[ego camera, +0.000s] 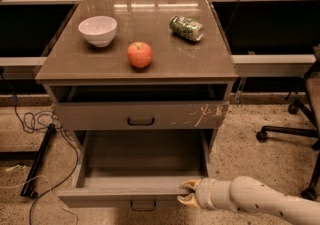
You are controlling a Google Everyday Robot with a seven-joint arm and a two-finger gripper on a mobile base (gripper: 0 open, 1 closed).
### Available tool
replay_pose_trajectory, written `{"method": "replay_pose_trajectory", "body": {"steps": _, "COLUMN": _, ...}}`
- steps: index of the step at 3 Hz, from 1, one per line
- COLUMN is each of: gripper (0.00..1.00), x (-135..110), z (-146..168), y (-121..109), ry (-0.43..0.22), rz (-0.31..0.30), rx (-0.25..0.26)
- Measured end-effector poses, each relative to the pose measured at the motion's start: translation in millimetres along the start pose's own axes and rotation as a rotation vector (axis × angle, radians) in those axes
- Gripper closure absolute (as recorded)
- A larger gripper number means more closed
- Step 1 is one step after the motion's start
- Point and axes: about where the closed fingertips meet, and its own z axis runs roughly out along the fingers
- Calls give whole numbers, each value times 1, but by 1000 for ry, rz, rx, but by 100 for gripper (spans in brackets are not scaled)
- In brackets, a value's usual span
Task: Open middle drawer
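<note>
One cabinet stands in the middle, and two of its drawers show. The middle drawer [141, 161] is the lower of the two and is pulled far out towards the camera, so its shallow grey inside is open to view. Its one small black handle [142, 204] sits at the centre of the plain front, near the bottom edge of the view. Above it, the upper drawer [95, 117] is out only a little. It has one dark handle [140, 121] and pale scratch marks [205, 114] towards the right end of its front.

The gripper [189, 192] reaches in from the lower right on a pale arm [260, 202] and sits at the right end of the middle drawer's front. Its two yellowish fingertips [188, 184] are almost closed.

Three things rest on the tabletop [165, 54], well apart from one another: one white bowl [98, 30] at the left, one red apple [139, 54] near the front middle, and one green can [186, 28] lying on its side at the right. The can's label is too blurred to read.

Cables [31, 121] lie on the floor at the left, and one chair base [290, 131] with castors stands at the right.
</note>
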Motion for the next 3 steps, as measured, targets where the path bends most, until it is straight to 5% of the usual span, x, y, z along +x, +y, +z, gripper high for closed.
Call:
{"method": "replay_pose_trajectory", "body": {"steps": 1, "gripper": 22, "x": 0, "z": 0, "y": 0, "ry": 0, "rz": 0, "rx": 0}}
{"method": "replay_pose_trajectory", "body": {"steps": 2, "gripper": 4, "x": 0, "z": 0, "y": 0, "ry": 0, "rz": 0, "rx": 0}}
{"method": "replay_pose_trajectory", "body": {"steps": 3, "gripper": 0, "x": 0, "z": 0, "y": 0, "ry": 0, "rz": 0, "rx": 0}}
